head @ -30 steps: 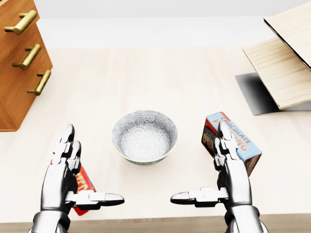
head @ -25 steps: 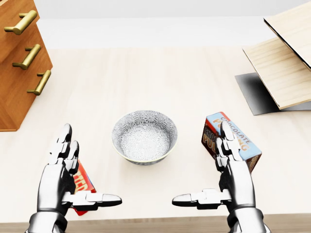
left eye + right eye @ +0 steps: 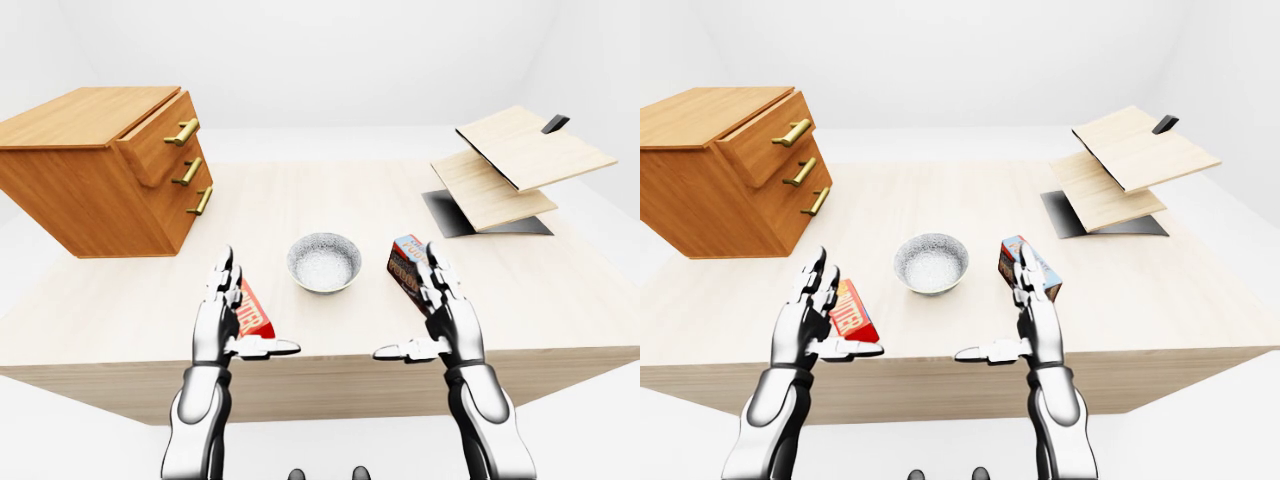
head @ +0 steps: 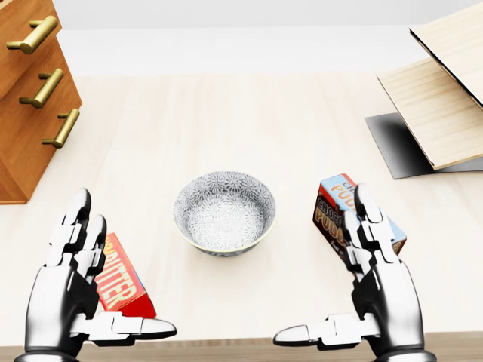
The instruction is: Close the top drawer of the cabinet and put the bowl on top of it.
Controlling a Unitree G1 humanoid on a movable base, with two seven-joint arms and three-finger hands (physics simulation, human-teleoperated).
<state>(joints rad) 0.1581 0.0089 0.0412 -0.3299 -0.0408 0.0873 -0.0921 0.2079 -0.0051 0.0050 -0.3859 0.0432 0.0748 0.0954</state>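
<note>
A grey patterned bowl (image 4: 224, 212) sits upright on the light wooden table (image 3: 330, 200), near the middle of the head view. The wooden cabinet (image 3: 100, 170) stands at the table's left; its top drawer (image 3: 160, 135), with a brass handle, juts out a little. My left hand (image 4: 83, 290) hovers open at the bottom left of the head view, apart from the bowl. At the bottom right my right hand (image 4: 355, 290) is open too, palm turned inward. Neither hand touches the bowl.
A red box (image 4: 121, 283) lies under my left hand. A blue chocolate pudding box (image 4: 337, 204) stands right of the bowl, behind my right hand. At the table's right, a tiered stand of pale wooden boards (image 3: 505, 165) rests on a dark plate.
Both hands have dropped toward the bottom edge of the head view and spread slightly outward, uncovering more of the red box. The bowl and cabinet have not moved.
</note>
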